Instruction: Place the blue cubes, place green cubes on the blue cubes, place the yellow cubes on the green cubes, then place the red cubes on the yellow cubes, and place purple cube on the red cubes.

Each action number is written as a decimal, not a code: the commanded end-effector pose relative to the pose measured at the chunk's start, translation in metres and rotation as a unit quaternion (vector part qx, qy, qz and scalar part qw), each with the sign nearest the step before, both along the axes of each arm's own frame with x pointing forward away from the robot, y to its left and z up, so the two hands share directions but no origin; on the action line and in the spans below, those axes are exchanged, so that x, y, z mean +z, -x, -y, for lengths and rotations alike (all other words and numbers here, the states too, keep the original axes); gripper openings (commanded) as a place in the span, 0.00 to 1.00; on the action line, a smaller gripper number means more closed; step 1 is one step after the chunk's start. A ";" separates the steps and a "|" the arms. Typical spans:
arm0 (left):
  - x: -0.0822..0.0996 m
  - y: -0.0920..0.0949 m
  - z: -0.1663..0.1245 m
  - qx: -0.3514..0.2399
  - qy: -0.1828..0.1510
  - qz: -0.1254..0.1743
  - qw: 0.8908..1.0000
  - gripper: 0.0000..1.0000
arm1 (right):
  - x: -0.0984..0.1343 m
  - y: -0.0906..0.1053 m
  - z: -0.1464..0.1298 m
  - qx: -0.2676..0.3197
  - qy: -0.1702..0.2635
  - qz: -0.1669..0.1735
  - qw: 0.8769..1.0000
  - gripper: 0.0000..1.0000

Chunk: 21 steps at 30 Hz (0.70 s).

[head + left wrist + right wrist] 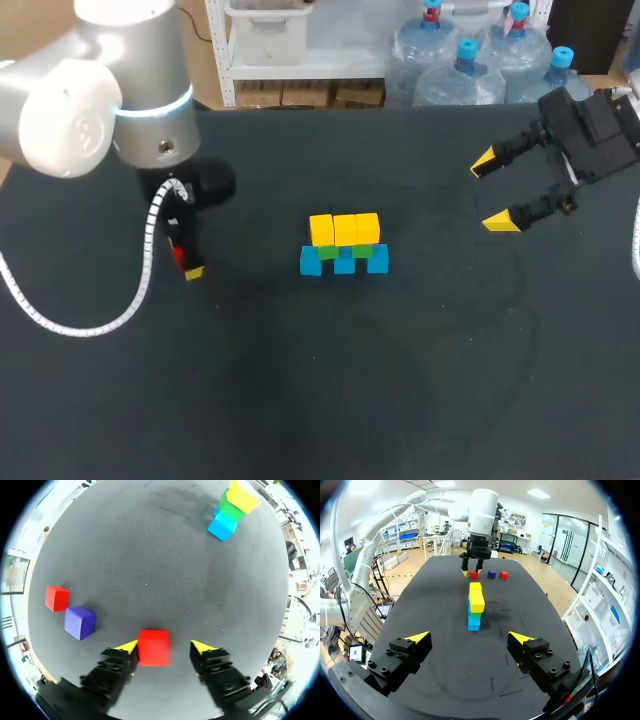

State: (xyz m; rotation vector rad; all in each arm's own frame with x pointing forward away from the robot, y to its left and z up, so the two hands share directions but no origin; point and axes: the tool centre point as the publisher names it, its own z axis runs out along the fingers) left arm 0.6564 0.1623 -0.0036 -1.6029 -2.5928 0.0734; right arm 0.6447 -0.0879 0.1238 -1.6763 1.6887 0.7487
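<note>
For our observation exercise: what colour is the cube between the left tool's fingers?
Red cube, clearest in the left wrist view.

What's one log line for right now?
left hand: open around red cube | right hand: open, empty | stack: yellow layer on top

- A big table (300,400) fills the head view; its top is dark, nearly black, and flat;
- Thin curved marks (510,300) show on its right side; they are faint;
- A few short scratches (492,682) show on it in the right wrist view;
- The light on it is soft; tiny pale specks (146,585) dot the top
</note>
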 end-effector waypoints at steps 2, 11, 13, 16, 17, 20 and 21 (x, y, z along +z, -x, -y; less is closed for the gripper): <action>-0.003 0.000 -0.001 -0.003 0.007 0.001 1.000 0.00 | 0.000 0.000 0.000 0.000 0.000 0.001 1.000 1.00; 0.032 0.007 0.030 -0.051 0.004 0.033 0.998 0.00 | 0.000 0.000 0.000 0.000 0.000 0.001 1.000 1.00; 0.039 0.011 0.045 -0.071 0.008 0.039 0.997 0.00 | 0.000 0.000 0.000 0.000 0.000 0.001 1.000 1.00; 0.043 0.021 0.070 -0.103 0.004 0.037 0.994 0.00 | 0.000 0.000 0.000 0.000 0.000 0.001 1.000 1.00; 0.044 0.026 0.078 -0.111 0.001 0.034 0.993 0.00 | 0.000 0.000 0.000 0.000 0.000 0.001 1.000 1.00; 0.045 0.042 0.095 -0.124 0.015 0.022 0.992 0.00 | 0.000 0.000 0.000 0.000 0.000 0.001 1.000 1.00; 0.046 0.048 0.099 -0.126 0.022 0.018 0.992 0.00 | 0.000 0.000 0.000 0.000 0.000 0.001 1.000 1.00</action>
